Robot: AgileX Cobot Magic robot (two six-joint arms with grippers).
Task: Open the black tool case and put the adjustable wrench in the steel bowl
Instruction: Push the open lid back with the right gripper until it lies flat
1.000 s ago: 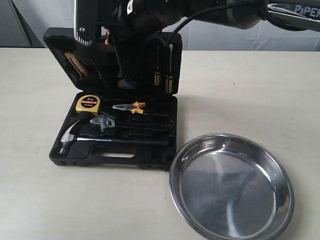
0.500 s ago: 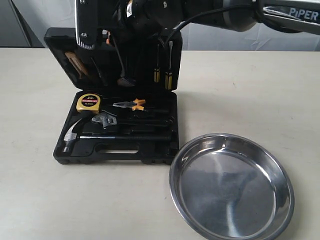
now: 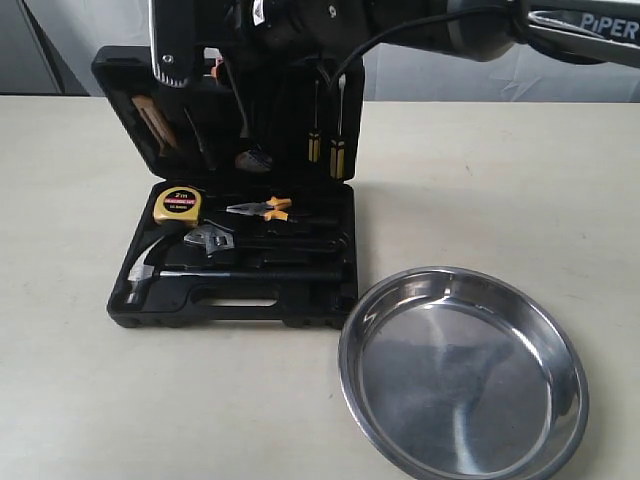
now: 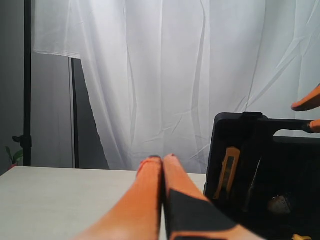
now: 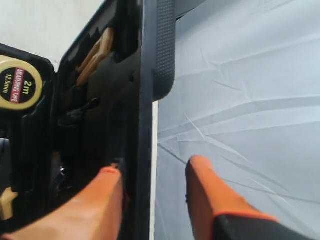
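Straddling the upright lid of the black tool case with the right gripper: fingers spread, one against the inner face, one behind, lid edge between them, nothing clamped. Looks like letting go, with the lid upright enough to stand unaided. Parked off to the side, left gripper, fingertips pressed together on nothing, clear of the work. Lying in its recess in the flat base, adjustable wrench, between orange-handled pliers and hammer, exposed for a pick. Waiting just beside the case's front corner, steel bowl, bare inside, placed for a short carry.
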